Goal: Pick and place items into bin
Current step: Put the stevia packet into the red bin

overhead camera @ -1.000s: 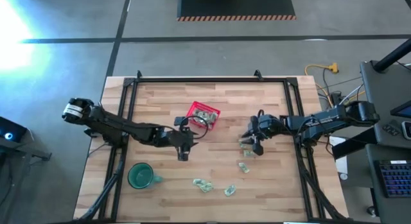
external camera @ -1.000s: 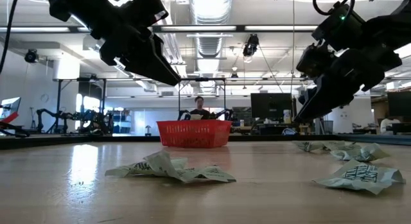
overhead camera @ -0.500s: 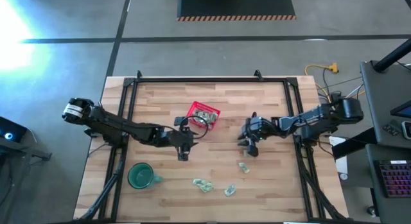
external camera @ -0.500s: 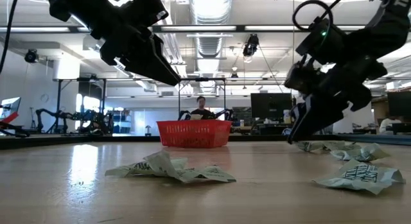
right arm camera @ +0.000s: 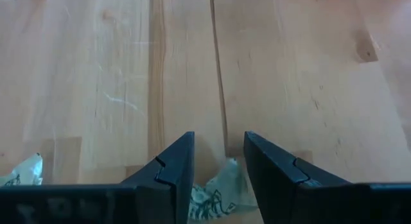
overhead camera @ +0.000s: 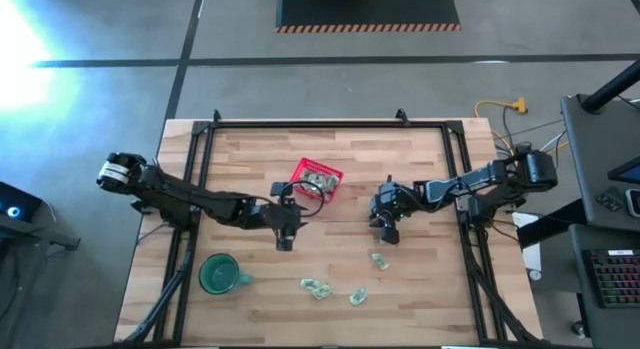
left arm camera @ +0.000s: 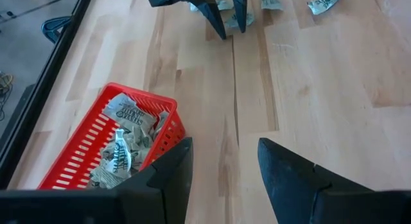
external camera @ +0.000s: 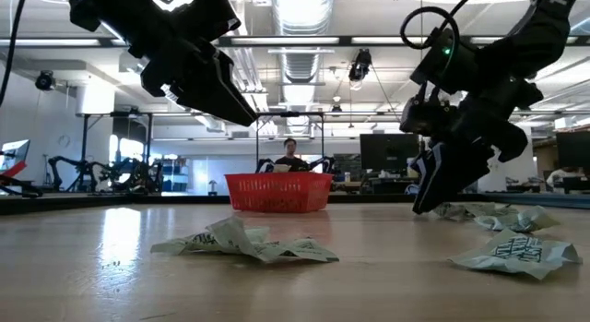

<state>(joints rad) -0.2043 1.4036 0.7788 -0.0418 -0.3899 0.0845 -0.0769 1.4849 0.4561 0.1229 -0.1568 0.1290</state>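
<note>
The red mesh basket (overhead camera: 317,181) stands mid-table and holds several pale green-and-white wrapped pieces (left arm camera: 122,137). More pieces lie loose on the wood toward the near edge (overhead camera: 316,287), (overhead camera: 380,259), (external camera: 244,244). My right gripper (right arm camera: 218,166) is open and points down, low over the table to the right of the basket. Its fingers stand on either side of one crinkled piece (right arm camera: 217,189). My left gripper (left arm camera: 221,166) is open and hangs in the air just to the near side of the basket, holding nothing. My right gripper comes from above with one finger (right arm camera: 173,169) on each side of the wrapped piece, which lies on the table. I cannot tell whether the fingers touch it.
A round dark-green mug (overhead camera: 218,274) stands near the table's near left corner. Another loose piece (right arm camera: 19,172) lies beside my right gripper, and several more lie close by (external camera: 489,214). A black frame (overhead camera: 300,124) borders the table. A person sits in the room behind the basket.
My right gripper has moved toward the table's left and down, from above the loose pieces to just over the wood. The left arm, basket and pieces have kept still.
</note>
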